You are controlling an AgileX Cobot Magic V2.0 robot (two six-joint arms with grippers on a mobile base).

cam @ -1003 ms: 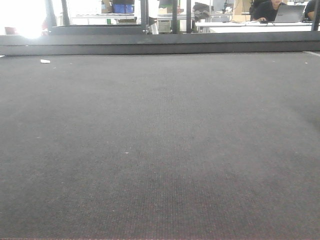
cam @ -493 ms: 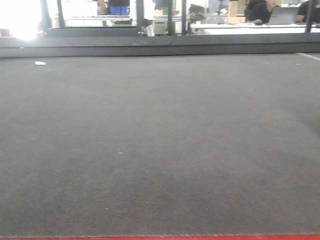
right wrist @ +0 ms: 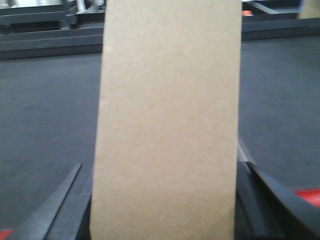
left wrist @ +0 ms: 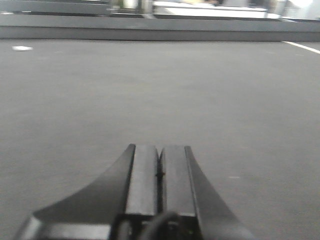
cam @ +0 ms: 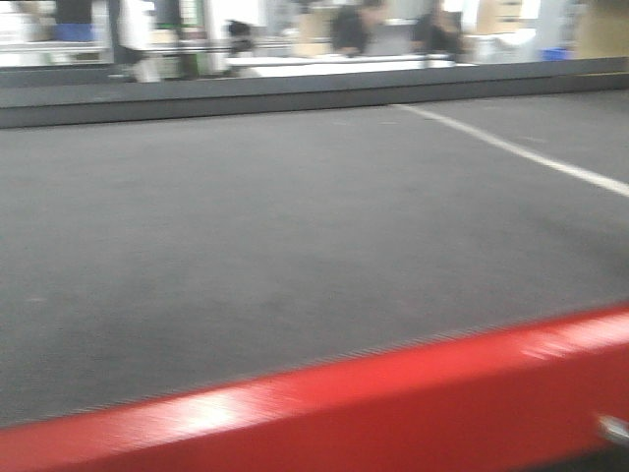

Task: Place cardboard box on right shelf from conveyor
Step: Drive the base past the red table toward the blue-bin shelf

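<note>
The cardboard box (right wrist: 170,100), plain tan and long, fills the middle of the right wrist view and stands between the fingers of my right gripper (right wrist: 162,167), which is shut on its sides. Below and behind it lies the dark grey conveyor (right wrist: 45,110). My left gripper (left wrist: 160,148) is shut with nothing in it and hovers low over the belt of the conveyor (left wrist: 150,85). In the front view only the conveyor (cam: 295,216) shows; neither gripper nor the box appears there. The right shelf is out of view.
A red metal edge (cam: 393,393) runs along the near side of the belt. A white line (cam: 521,152) crosses the belt at the right. The black frame rail (cam: 246,98) bounds the far side, with blurred tables and people (cam: 354,29) behind. A white scrap (left wrist: 21,48) lies far left.
The front view has swung right and drawn back: the background slid left, the white line came in at the right, and the red edge rose into the bottom of the picture.
</note>
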